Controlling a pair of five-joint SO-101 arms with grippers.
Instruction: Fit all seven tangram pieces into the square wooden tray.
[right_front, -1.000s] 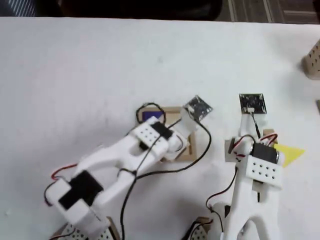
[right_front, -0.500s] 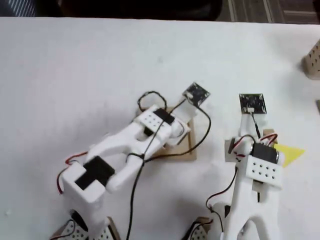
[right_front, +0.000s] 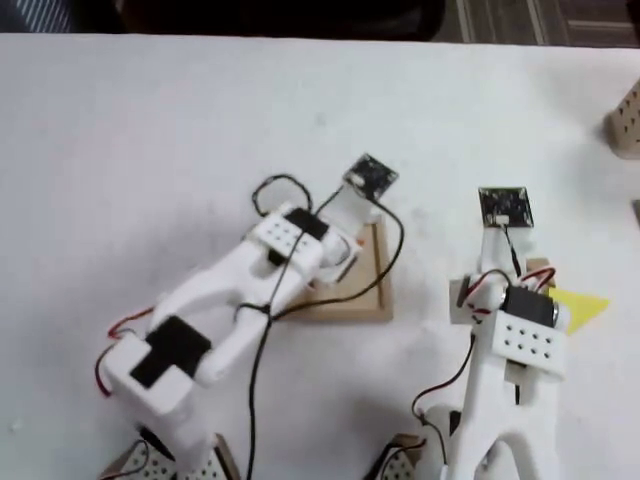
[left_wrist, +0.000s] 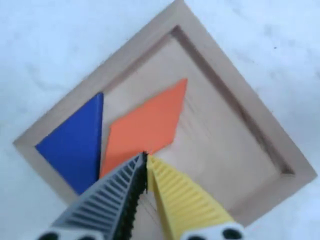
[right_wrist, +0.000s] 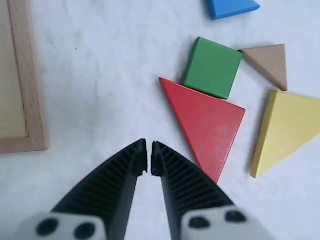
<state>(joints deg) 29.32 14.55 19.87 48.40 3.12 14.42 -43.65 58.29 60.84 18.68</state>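
The square wooden tray (right_front: 378, 272) lies about midway along the bench (right_front: 150, 120), nearer the edge where the arms are mounted than the far edge. The left arm (right_front: 225, 305) stretches over the tray and covers most of it in the high view. In the left wrist view the left hand (left_wrist: 146, 159) hangs above the tray (left_wrist: 240, 95) with its grey and yellow fingers pressed together, gripping nothing. Their tips lie over the edge of the orange parallelogram (left_wrist: 147, 122); whether they touch it cannot be told. That piece lies flat on the tray floor. Just beside it, with a thin seam between them, a blue triangle (left_wrist: 75, 145) fills one corner of the tray. The rest of the tray floor is bare wood. The right arm (right_front: 510, 380) stands between the tray and the right edge of the bench. The right hand (right_wrist: 149, 150) is over bare bench between the tray rim (right_wrist: 27, 75) and the loose pieces, its two black fingers drawn together to a narrow slit with nothing between them. Nearest it lies the red triangle (right_wrist: 207, 122), one side touching the green square (right_wrist: 212, 67). A tan triangle (right_wrist: 270, 60) touches the square's corner with its tip. The yellow triangle (right_wrist: 285, 125) lies just beside the red one, toward the right edge of the bench (right_front: 580, 305). A smaller blue piece (right_wrist: 230, 7) lies apart, beyond the square.
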